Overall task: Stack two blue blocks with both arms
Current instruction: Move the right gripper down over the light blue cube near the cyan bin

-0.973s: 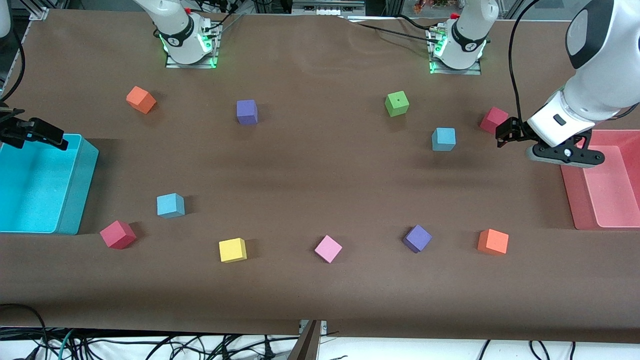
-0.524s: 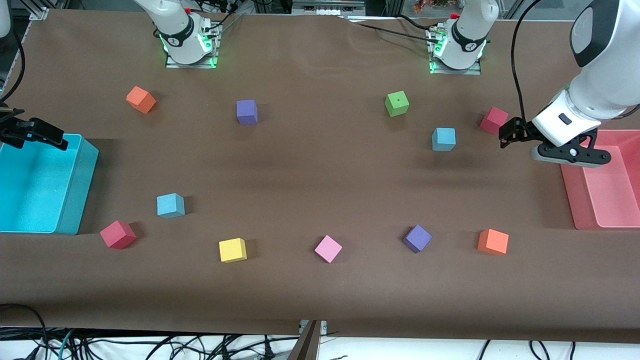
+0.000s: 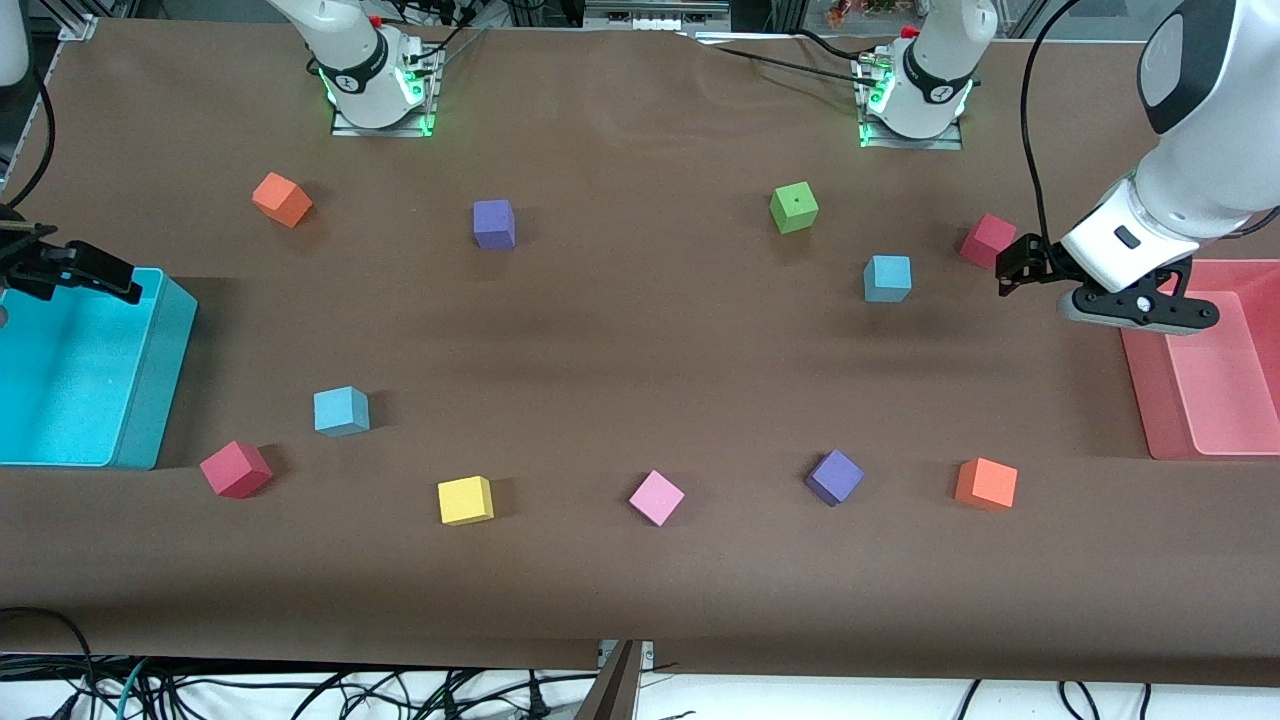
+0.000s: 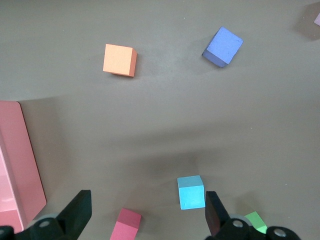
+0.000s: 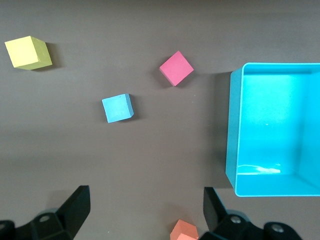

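Two sky-blue blocks lie apart on the brown table. One blue block (image 3: 887,278) is near the left arm's end and shows in the left wrist view (image 4: 191,192) beside one finger. The other blue block (image 3: 341,410) is near the right arm's end and shows in the right wrist view (image 5: 118,108). My left gripper (image 3: 1138,308) (image 4: 146,202) is open and empty, in the air over the table beside the pink bin. My right gripper (image 3: 75,270) (image 5: 146,197) is open and empty, in the air over the turquoise bin's edge.
A turquoise bin (image 3: 150,370) stands at the right arm's end and a pink bin (image 3: 1150,400) at the left arm's end. Scattered cubes: red (image 3: 987,240), green (image 3: 794,207), purple (image 3: 494,223), orange (image 3: 282,199), red (image 3: 236,468), yellow (image 3: 465,500), pink (image 3: 656,497), purple (image 3: 834,476), orange (image 3: 986,483).
My left gripper has barely moved. My right gripper has barely moved. No block has moved.
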You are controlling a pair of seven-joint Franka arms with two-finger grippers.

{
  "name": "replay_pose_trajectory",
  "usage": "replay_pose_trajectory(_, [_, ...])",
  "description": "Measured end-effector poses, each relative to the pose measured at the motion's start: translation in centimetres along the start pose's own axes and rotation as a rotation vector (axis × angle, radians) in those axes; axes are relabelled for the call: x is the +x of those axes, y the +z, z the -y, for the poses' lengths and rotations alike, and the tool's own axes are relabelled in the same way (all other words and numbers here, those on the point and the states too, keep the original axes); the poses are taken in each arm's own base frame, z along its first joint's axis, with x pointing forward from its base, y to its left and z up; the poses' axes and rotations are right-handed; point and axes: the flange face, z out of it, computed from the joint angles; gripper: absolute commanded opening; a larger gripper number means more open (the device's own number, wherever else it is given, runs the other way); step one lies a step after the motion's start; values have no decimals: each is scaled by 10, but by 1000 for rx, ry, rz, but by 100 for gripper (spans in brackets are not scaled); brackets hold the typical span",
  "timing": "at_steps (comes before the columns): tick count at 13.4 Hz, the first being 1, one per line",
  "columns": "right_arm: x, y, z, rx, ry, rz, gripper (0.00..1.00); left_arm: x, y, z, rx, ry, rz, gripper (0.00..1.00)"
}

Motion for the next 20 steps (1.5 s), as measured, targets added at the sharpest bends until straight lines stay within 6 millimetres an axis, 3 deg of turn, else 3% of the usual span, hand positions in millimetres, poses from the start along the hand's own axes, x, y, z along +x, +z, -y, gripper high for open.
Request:
replay_pose_trajectory(3, [10,21,17,-1,-29,31,100,0,0,-2,0,4,0,100])
replay_pose_trajectory(5, [23,47,26,-3,-43,52,100,0,0,-4,0,8,-1,100])
replay_pose_trajectory(9, [51,109,37,-11,-59,75,100,0,-1,-6,0,10,-1,100])
replay_pose_trajectory(16, [87,228,104,-28,-158,68,100,1,1,-5,0,10,2,100])
replay_pose_trajectory(20, [95,280,113,-34,-173,68,100,1,2,-5,-1,10,3,100])
